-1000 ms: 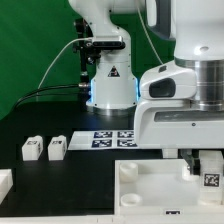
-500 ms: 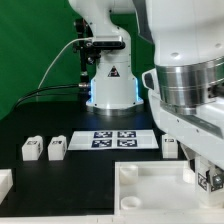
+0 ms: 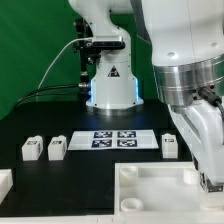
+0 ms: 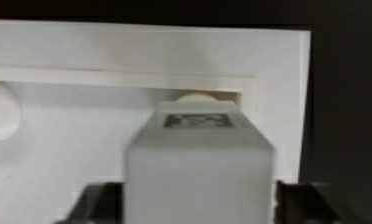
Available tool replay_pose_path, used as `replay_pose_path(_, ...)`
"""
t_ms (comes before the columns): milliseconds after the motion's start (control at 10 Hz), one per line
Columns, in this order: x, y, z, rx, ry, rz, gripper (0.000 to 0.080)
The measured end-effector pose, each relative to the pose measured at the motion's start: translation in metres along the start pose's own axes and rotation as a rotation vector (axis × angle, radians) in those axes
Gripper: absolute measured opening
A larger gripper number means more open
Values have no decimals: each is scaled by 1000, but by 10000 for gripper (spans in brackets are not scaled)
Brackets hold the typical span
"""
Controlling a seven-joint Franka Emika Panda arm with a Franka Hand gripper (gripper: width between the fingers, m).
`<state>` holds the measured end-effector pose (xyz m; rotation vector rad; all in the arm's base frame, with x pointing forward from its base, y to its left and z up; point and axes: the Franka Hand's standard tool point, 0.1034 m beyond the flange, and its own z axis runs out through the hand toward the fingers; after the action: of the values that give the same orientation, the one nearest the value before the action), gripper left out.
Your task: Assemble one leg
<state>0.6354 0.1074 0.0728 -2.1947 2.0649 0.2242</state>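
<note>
You see the arm [image 3: 185,70] turn over the last second. Its wrist housing, which sat broad and level across the exterior view's right, now stands steeper and taller. It fills that side from top to bottom.

The panel [image 3: 150,190] lies where it was along the near edge, and the marker board [image 3: 115,138] is also unmoved behind it.

The gripper [image 3: 210,175] has swung with the wrist and hangs over the panel's corner on the exterior view's right. In the wrist view the gripper [image 4: 197,200] is opening around the leg [image 4: 197,160], with a dark finger [image 4: 105,205] beside each flank. The tag faces the camera.

The turn has uncovered one of the spare legs [image 3: 170,145] beside the marker board. The other two [image 3: 32,148] [image 3: 56,148] sit untouched at the exterior view's left.

The leg's far end is already in the socket at the panel's corner. To my eye this turn of the leg is done. What remains is to finish letting go, turn back and screw the leg in further, so watch for it tilting as it turns.
</note>
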Motion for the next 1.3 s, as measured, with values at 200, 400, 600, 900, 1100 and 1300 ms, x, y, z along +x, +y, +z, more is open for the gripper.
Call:
replay_pose_path(200, -11, 4, 6, -6, 7, -141, 613)
replay_pose_path(400, -20, -2, 2, 23, 21, -505, 642)
replay_pose_path(600, -21, -3, 2, 22, 32, -739, 648)
replay_pose_path(900, -12, -3, 3, 3, 43, -1109, 649)
replay_pose_path(1100, -13, -5, 1, -40, 92, -1430, 649)
replay_pose_path(1300, -12, -5, 1, -35, 88, -1386, 635)
